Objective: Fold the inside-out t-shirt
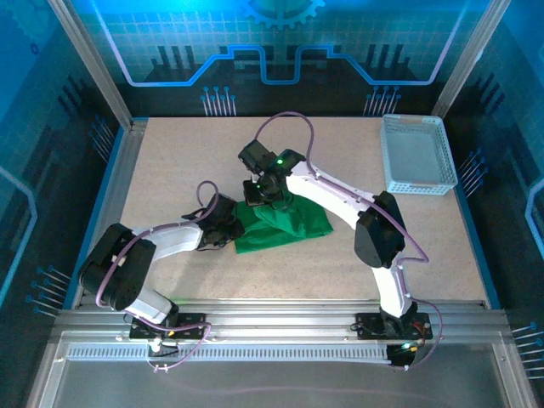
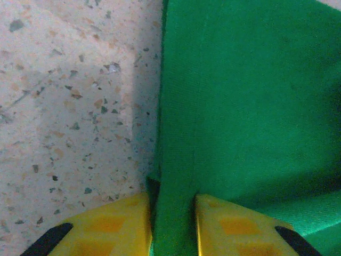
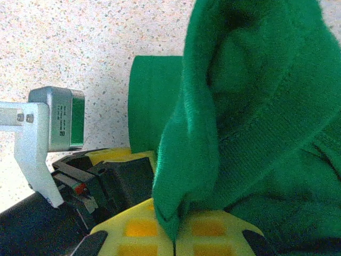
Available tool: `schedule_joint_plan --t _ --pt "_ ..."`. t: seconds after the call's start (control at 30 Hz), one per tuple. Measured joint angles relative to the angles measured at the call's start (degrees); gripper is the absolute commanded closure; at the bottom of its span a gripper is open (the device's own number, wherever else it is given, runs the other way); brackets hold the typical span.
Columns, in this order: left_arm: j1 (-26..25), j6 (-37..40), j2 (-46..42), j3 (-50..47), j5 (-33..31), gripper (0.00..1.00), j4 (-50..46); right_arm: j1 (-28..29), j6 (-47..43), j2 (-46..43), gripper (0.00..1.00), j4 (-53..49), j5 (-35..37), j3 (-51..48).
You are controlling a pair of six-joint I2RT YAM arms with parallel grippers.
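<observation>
The soft, bright green t-shirt (image 1: 285,223) lies bunched in a rough wedge at the centre of the speckled table (image 1: 178,161). The left arm reaches low, its yellow left fingers (image 1: 234,229) pinching the cloth's 9 o'clock edge. The right arm arches over, its right fingers (image 3: 175,234) pressed together on a lifted knit fold at 11 o'clock.

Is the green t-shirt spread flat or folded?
Folded over, not flat: the t-shirt forms a small layered heap; the left gripper and right gripper each pinch its cloth.

Robot lab cell, aluminium frame (image 1: 272,316), blue circuit-print walls (image 1: 280,42), speckled tabletop (image 1: 187,161).
</observation>
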Motion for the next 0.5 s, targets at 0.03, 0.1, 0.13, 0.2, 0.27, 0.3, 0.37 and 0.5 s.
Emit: schedule_joint_plan --t 0.03,0.1,0.13,0.2,0.27,0.3,0.37,0.5 --pt "0.0 -0.1 -0.1 -0.1 0.0 0.72 0.1 0.1 0.2 0.0 1.00 0.3 -0.3 -0.1" --pt "0.0 -0.3 -0.2 -0.3 0.0 0.72 0.3 0.3 0.7 0.0 1.00 0.9 -0.9 -0.2" --pt "0.0 -0.3 -0.3 -0.4 -0.1 0.72 0.5 0.3 0.9 0.0 1.00 1.2 -1.1 -0.2" --pt "0.0 -0.3 -0.7 -1.1 -0.1 0.72 1.2 0.5 1.4 0.2 1.00 2.2 -1.4 -0.2" --pt "0.0 -0.6 -1.2 -1.8 -0.1 0.71 2.2 0.6 1.9 0.4 0.98 3.1 -1.6 -0.5" --pt "0.0 -0.7 -1.4 -2.2 -0.1 0.71 2.7 0.6 1.9 0.6 0.97 3.2 -1.7 -0.6" --pt "0.0 -1.2 -1.7 -2.7 -0.1 0.71 3.5 0.6 2.3 1.2 0.94 3.4 -1.7 -0.6" --pt "0.0 -1.8 -2.1 -3.3 -0.1 0.70 4.4 0.7 2.7 2.1 0.84 4.1 -2.4 -0.7"
